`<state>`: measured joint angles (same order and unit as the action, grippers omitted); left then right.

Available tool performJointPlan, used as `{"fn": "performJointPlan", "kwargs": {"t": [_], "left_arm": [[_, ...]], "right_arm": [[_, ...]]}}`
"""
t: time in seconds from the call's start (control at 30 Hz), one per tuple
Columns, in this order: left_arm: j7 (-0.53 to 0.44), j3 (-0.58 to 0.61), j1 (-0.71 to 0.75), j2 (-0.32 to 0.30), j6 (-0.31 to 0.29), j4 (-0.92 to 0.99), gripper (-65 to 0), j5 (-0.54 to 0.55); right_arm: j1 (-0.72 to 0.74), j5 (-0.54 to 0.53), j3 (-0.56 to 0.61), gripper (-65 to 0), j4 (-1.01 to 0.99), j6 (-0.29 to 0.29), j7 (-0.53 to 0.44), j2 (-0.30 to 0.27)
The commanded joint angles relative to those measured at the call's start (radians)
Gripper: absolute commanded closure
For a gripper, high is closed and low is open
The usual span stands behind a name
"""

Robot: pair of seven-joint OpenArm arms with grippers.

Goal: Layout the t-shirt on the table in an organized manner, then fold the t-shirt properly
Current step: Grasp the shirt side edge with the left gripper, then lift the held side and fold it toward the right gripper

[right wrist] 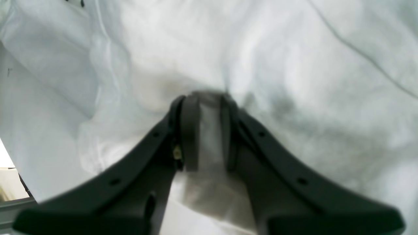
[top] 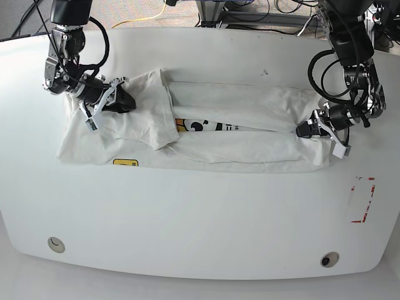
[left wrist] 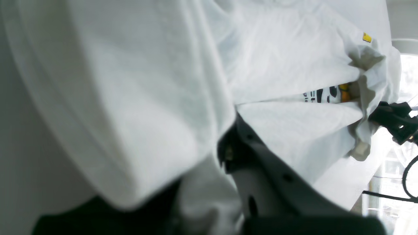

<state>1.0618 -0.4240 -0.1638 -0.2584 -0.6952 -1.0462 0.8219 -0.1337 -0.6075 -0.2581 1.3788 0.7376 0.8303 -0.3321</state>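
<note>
**Both grippers pinching the shirt across the table**

Left wrist: the t-shirt (left wrist: 287,58) is draping over the left gripper (left wrist: 228,153), fingers clamping cloth; a yellow patch (left wrist: 366,37) is showing, lettering unreadable.

Right wrist: the right gripper (right wrist: 205,98) is squeezing a fold, jaws narrow.

Base: the shirt is lying stretched across the glossy white table (top: 200,219); a red mark (top: 362,200) is sitting near its edge, and cables (top: 250,9) are trailing beyond.

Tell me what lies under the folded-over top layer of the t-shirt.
Under the t-shirt's folded top layer, a strip of black and orange print peeks out along the middle gap. The rest of the print is covered. Below lies the table.
</note>
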Motion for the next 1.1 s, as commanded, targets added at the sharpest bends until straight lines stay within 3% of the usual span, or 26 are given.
{"fn": "performJointPlan", "kwargs": {"t": [0.0, 0.57, 0.83, 1.07], "left_arm": [[-0.013, 0.0, -0.013, -0.031, -0.003, -0.118, 0.0, 0.023], [-0.013, 0.247, 0.139, -0.061, -0.003, -0.607, -0.1, 0.029], [-0.013, 0.374, 0.142, -0.051, 0.11, -0.711, -0.1, 0.027], [-0.013, 0.425, 0.106, 0.04, 0.144, -0.707, -0.3, 0.021]], "right_arm": [[-0.017, 0.126, 0.007, -13.0, -0.022, -0.039, 0.123, -0.006], [-0.016, 0.126, 0.007, -13.0, -0.022, -0.039, 0.123, -0.006], [-0.016, 0.126, 0.007, -13.0, -0.022, -0.039, 0.123, -0.006], [-0.016, 0.126, 0.007, -13.0, -0.022, -0.039, 0.123, -0.006]]}}
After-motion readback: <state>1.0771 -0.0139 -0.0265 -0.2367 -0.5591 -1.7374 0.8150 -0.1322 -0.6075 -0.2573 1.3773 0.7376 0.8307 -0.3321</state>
